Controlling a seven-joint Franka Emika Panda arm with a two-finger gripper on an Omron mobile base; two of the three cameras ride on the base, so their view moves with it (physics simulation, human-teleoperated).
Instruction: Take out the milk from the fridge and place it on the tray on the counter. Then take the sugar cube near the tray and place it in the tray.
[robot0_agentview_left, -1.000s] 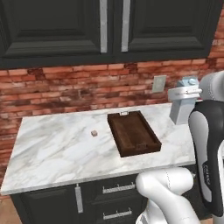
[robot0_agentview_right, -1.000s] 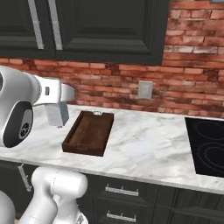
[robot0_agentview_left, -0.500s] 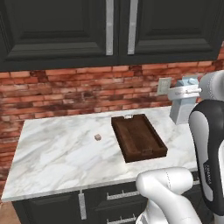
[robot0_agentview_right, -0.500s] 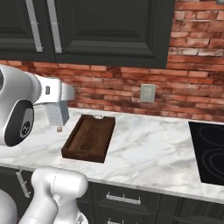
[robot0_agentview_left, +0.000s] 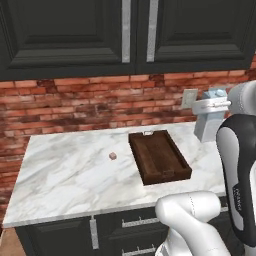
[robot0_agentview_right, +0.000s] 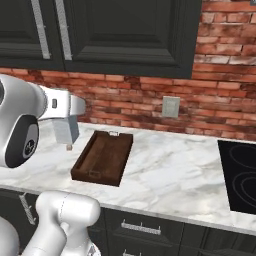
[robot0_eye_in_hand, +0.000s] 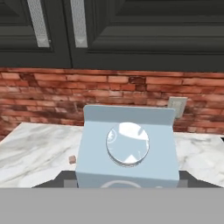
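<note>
Red brick ran behind the counter (robot0_agentview_left: 70, 175), a white marble slab under dark upper cabinets (robot0_agentview_left: 125, 30). Held up in the air was the milk (robot0_eye_in_hand: 127, 146), a pale blue-grey carton; in the hand view it sat dead centre with its round cap facing the lens. In the left base view the milk (robot0_agentview_left: 206, 122) hung at about 2 o'clock from the tray (robot0_agentview_left: 159, 156), above the counter and not touching it, and in the right base view the milk (robot0_agentview_right: 66, 129) hung at about 10 o'clock from the tray (robot0_agentview_right: 104, 157). The gripper (robot0_agentview_left: 212, 105) was clamped on the carton, its jaws pressed against the carton's sides; in the right base view the gripper (robot0_agentview_right: 67, 107) sat over the carton's top. The dark wooden tray lay flat on the marble with its small metal handle toward the wall. The sugar cube (robot0_agentview_left: 113, 156), tiny and beige-pink, rested on the marble near the tray at its 9 o'clock in the left base view. A wall outlet (robot0_agentview_right: 170, 106) sat on the brick, and a black cooktop (robot0_agentview_right: 240, 175) lay at the counter's 3 o'clock end in the right base view.
</note>
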